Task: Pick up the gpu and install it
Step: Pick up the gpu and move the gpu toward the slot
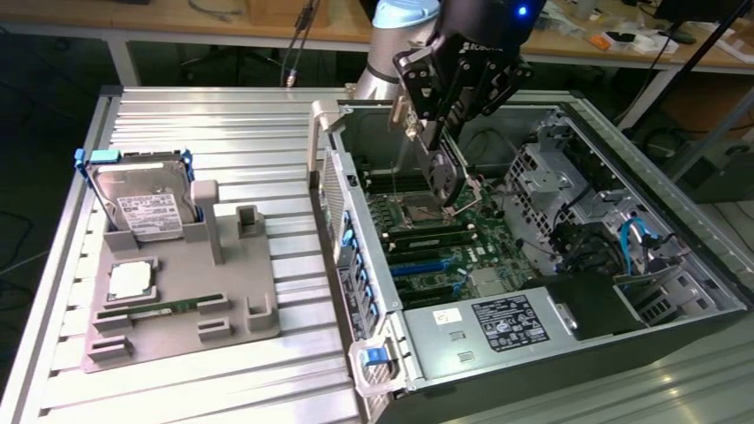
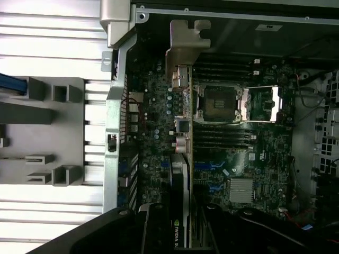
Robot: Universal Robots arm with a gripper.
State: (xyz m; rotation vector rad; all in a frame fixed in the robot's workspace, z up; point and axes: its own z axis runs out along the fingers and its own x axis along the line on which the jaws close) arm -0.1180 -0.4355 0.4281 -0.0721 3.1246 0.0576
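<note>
Gripper (image 1: 446, 124) pinched onto gpu (image 1: 441, 172), card hanging edge-on over motherboard (image 1: 471, 240) inside open computer case (image 1: 342, 203); silver bracket (image 2: 185, 47) at card's far end; not seated.

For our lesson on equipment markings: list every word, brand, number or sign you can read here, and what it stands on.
"NVIDIA": on the black shroud of the gpu, held in the gripper; further letters are cut off.
"ROBOTIQ": faint, on the gripper's body.
White label on the hard drive: too small to read.
Label on the power supply: too small to read.
</note>
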